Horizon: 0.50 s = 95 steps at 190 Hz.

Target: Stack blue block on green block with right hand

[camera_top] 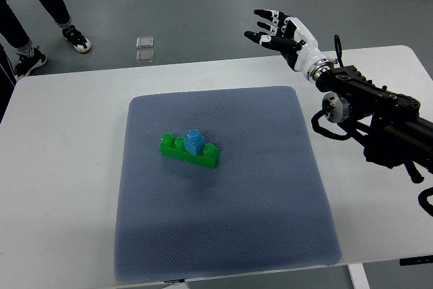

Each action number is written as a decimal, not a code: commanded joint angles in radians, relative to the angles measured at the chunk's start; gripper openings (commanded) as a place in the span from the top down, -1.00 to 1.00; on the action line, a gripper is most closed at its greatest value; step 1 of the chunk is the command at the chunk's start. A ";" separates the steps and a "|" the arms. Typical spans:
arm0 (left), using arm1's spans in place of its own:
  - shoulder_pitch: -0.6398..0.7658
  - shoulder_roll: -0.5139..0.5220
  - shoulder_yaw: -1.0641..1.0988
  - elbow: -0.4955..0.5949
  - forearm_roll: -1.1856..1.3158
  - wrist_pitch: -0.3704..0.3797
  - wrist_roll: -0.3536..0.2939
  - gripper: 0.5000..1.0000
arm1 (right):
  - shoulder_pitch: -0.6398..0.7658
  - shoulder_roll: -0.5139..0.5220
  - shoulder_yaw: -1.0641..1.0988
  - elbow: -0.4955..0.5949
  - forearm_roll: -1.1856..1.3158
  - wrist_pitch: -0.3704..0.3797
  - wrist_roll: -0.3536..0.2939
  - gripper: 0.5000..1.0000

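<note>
A small blue block (195, 141) sits on top of a long green block (189, 150), near its middle. Both rest on a grey-blue mat (223, 235) in the middle of the white table. My right hand (274, 32) is raised beyond the mat's far right corner, over the table's far edge. Its fingers are spread and hold nothing. It is well apart from the blocks. The left arm does not show.
The white table (61, 167) surrounds the mat. A person's legs and shoes (76, 37) stand on the floor at the far left. Two small clear squares (145, 49) lie on the floor beyond the table.
</note>
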 commanded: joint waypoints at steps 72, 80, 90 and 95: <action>0.000 0.000 0.000 0.001 0.000 0.000 0.000 -1.00 | -0.073 0.038 0.151 -0.003 0.108 -0.005 -0.019 -0.66; 0.000 0.000 0.002 0.000 0.000 0.000 0.000 -1.00 | -0.078 0.041 0.151 -0.003 0.108 -0.005 -0.017 -0.66; 0.000 0.000 0.000 0.000 0.000 0.000 0.000 -1.00 | -0.079 0.041 0.151 -0.003 0.109 -0.007 -0.013 -0.66; 0.000 0.000 0.000 0.000 0.000 0.000 0.000 -1.00 | -0.079 0.043 0.151 -0.003 0.109 -0.004 -0.011 -0.66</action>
